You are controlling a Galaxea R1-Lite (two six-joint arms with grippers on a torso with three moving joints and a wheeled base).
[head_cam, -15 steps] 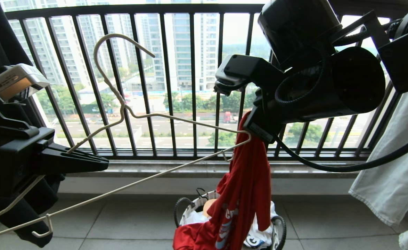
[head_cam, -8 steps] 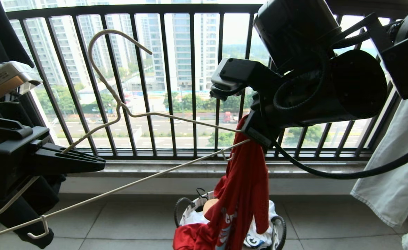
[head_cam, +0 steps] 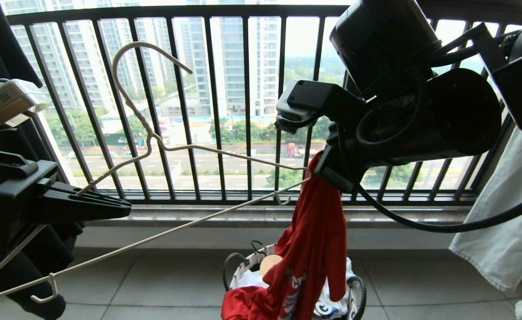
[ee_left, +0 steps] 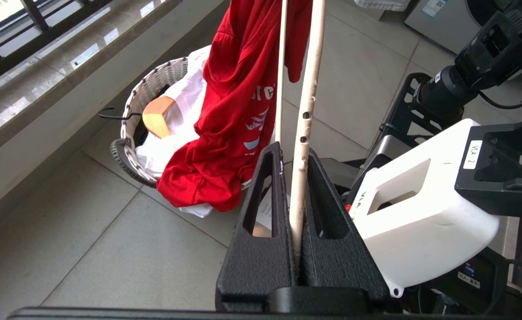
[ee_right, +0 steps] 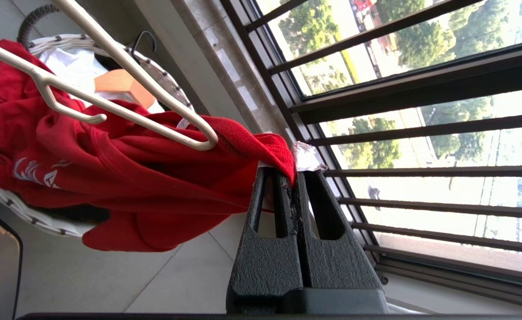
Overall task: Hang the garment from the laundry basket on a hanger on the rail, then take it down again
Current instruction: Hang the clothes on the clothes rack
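My left gripper (head_cam: 125, 209) at the left is shut on the left shoulder of the cream wire hanger (head_cam: 190, 146), held tilted with its hook up before the window. The wire runs out between the fingers (ee_left: 307, 89). My right gripper (ee_right: 287, 173) is shut on the upper edge of the red garment (head_cam: 319, 231). The cloth hangs down into the laundry basket (head_cam: 254, 258) on the floor. The hanger's rounded far end (ee_right: 207, 142) lies against the garment (ee_right: 132, 178) close to the right fingertips. The rail is out of view.
A dark barred window railing (head_cam: 243, 111) and a stone sill (head_cam: 265, 215) stand just behind. A pale garment (head_cam: 501, 213) hangs at the right, dark cloth (head_cam: 43, 262) at the left. White clothes and a wooden hanger (ee_left: 156, 118) lie in the basket (ee_left: 145, 89).
The hanger has shifted slightly to the left with my left gripper. The right gripper with the garment's edge has dipped a little. Both grips are unchanged.
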